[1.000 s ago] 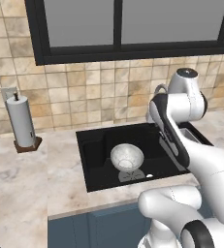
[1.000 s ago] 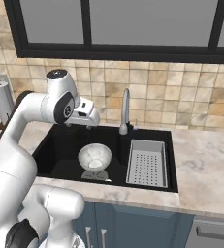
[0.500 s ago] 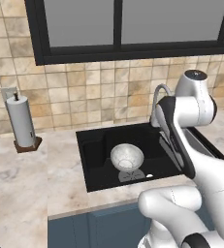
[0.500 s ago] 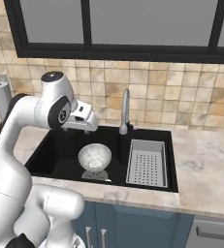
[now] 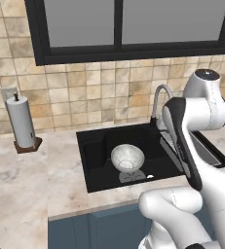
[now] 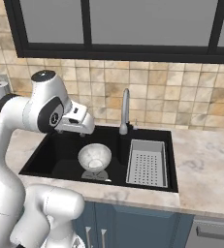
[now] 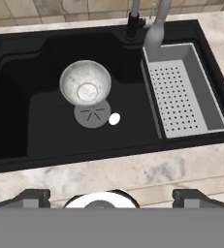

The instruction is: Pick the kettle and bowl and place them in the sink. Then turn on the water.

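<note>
The round whitish-grey speckled bowl [image 7: 85, 83] sits upright in the black rectangular sink [image 7: 16, 126], below the wide-open, empty gripper [image 7: 111, 196].

2 base views flank the sink [image 5: 97, 160], hand view overhead, all sharing it

Black rectangular sunken sink [image 7: 16, 140], matte. Round whitish-grey bowl [image 7: 85, 82] in it, inside speckled grey. Grey perforated drain tray [image 7: 181, 92], dot-grid holes. Curved silver gooseneck faucet [image 6: 125, 109]. Desk [image 7: 147, 172] is beige-cream marble with brownish veining. Wall tiles [image 6: 181, 92] are mottled tan/beige squares. Black window frame [image 5: 119, 48]. White paper towel roll [image 5: 19, 121] on a brown base. Blue-grey cabinet fronts [image 6: 133, 225].
</note>
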Controlling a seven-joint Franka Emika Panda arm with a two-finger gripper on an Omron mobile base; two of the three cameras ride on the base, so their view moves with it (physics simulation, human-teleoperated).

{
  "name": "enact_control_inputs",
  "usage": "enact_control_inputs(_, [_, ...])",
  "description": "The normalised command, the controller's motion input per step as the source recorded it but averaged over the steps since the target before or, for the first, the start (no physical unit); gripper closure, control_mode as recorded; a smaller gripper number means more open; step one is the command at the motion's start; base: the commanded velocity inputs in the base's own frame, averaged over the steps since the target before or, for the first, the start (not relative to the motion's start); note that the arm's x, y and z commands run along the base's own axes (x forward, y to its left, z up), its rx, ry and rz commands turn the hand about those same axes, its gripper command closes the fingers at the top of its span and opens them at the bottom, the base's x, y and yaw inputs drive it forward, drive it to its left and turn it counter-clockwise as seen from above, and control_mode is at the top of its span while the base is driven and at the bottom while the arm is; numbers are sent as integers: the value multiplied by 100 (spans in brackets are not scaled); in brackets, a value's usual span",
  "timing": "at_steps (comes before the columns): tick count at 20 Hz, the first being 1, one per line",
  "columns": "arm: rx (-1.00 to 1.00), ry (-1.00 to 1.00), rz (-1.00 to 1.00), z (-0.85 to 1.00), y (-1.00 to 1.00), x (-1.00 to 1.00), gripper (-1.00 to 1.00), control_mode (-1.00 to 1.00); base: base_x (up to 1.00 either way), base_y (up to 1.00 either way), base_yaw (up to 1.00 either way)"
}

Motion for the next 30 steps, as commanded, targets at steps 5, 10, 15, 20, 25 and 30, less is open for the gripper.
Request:
enact_control_inputs(5, [0, 0, 2, 3, 0, -40, -100, -100, 0, 0, 0])
enact_control_inputs(10, [0, 0, 3, 0, 1, -22, -100, -100, 0, 0, 0])
enact_control_inputs(15, [0, 0, 0, 0, 1, -7, -100, -100, 0, 0, 0])
enact_control_inputs(20, [0, 0, 0, 0, 0, -5, -100, 100, -25, -1, 0])
enact_control_inputs(25, [0, 0, 0, 0, 0, 0, -100, 100, -68, -28, 0])
enact_control_inputs(30, [0, 0, 0, 0, 0, 0, -100, 100, -71, -48, -14])
